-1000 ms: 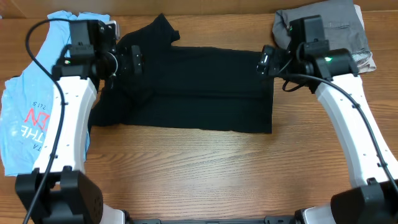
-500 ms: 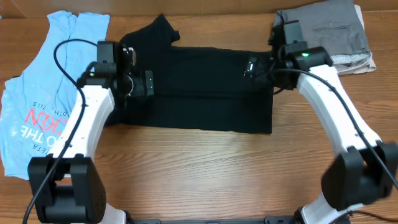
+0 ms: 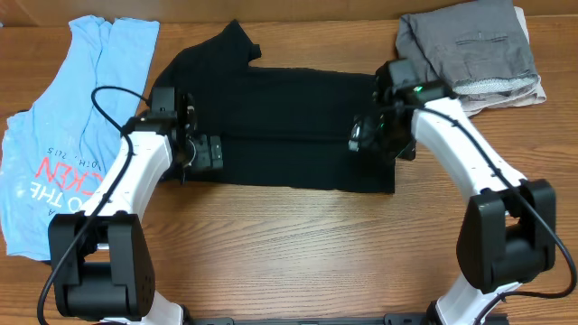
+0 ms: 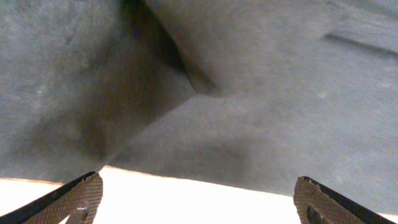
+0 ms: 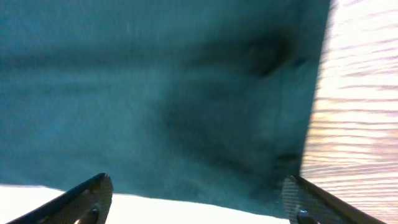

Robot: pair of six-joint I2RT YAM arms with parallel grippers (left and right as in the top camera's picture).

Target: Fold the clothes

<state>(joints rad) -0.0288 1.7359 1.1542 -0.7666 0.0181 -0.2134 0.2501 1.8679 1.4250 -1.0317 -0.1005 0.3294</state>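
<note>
The black T-shirt [image 3: 289,126] lies spread mid-desk toward the far edge, the light blue shirt [image 3: 54,162] along the left edge. The left gripper [image 3: 209,152] and right gripper [image 3: 361,135] hang over the black one, fingers apart, holding nothing

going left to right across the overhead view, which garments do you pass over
light blue shirt → black T-shirt → folded grey garment
</note>
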